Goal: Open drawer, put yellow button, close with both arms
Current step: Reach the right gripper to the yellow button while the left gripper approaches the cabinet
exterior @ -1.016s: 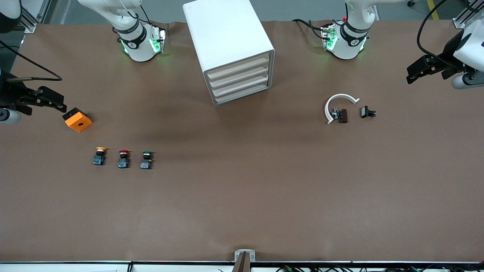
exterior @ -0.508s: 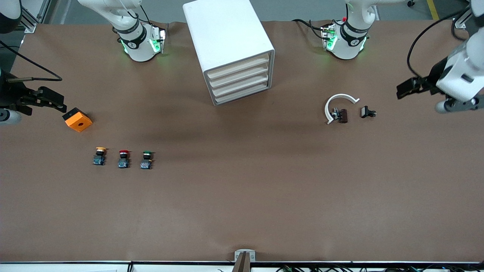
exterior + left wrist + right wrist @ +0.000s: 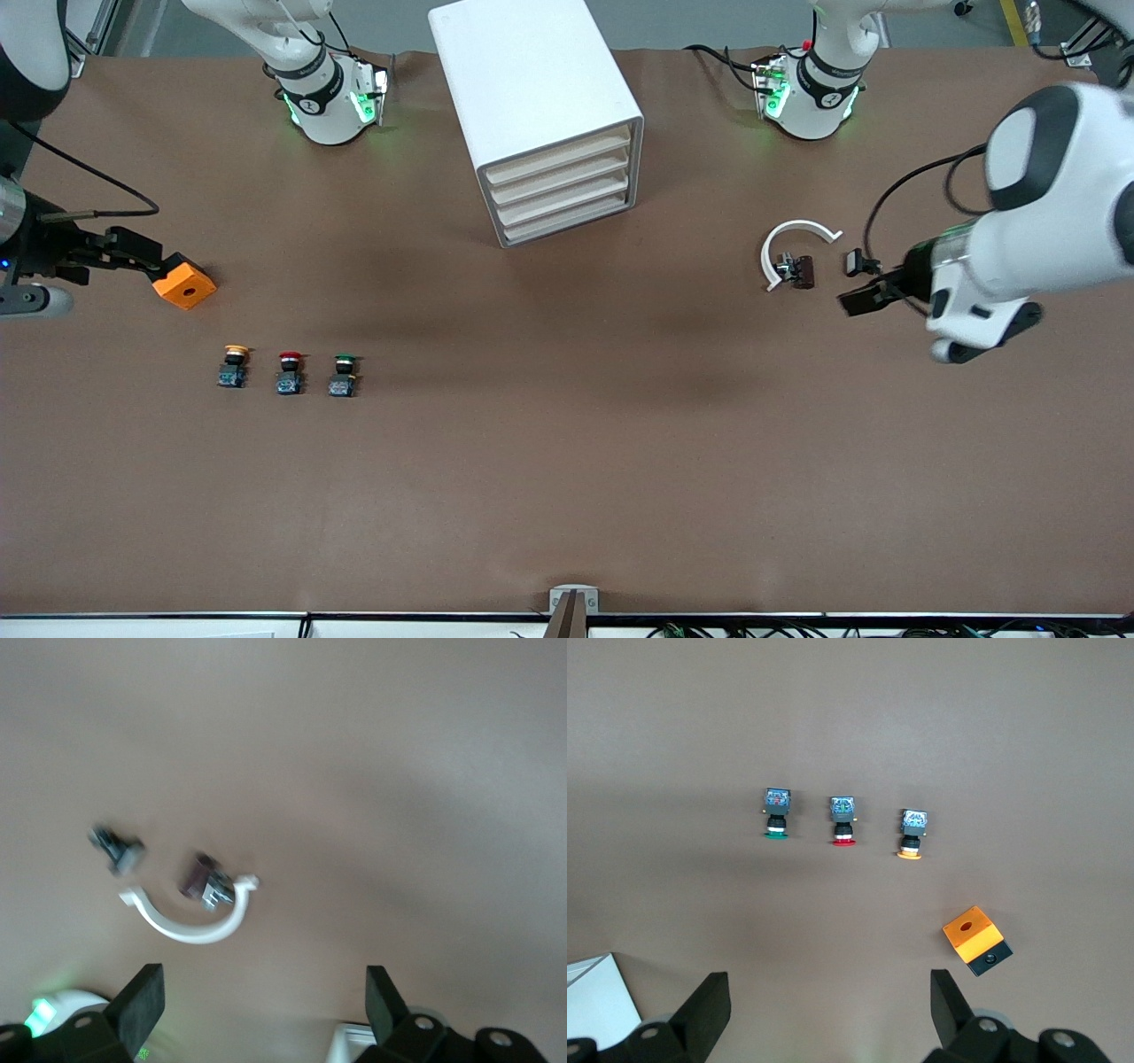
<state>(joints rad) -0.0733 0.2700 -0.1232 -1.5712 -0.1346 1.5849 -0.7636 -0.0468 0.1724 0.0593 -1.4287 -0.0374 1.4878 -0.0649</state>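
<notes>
The yellow button (image 3: 235,365) stands on the brown table toward the right arm's end, first in a row of three; the right wrist view shows it too (image 3: 911,833). The white drawer cabinet (image 3: 540,106) stands between the two arm bases with all its drawers (image 3: 563,190) shut. My right gripper (image 3: 142,257) hangs open and empty just beside an orange block (image 3: 183,282), its fingertips wide apart in the right wrist view (image 3: 830,997). My left gripper (image 3: 864,297) is open and empty over the table next to a small black part (image 3: 861,262); it also appears in its own wrist view (image 3: 266,992).
A red button (image 3: 290,372) and a green button (image 3: 343,375) stand beside the yellow one. A white curved piece (image 3: 788,244) with a brown part (image 3: 800,270) lies toward the left arm's end. Bare table fills the half nearer the front camera.
The left arm has swung in from the table's end to the small black part. The right gripper has shifted slightly toward the orange block. Both stay open.
</notes>
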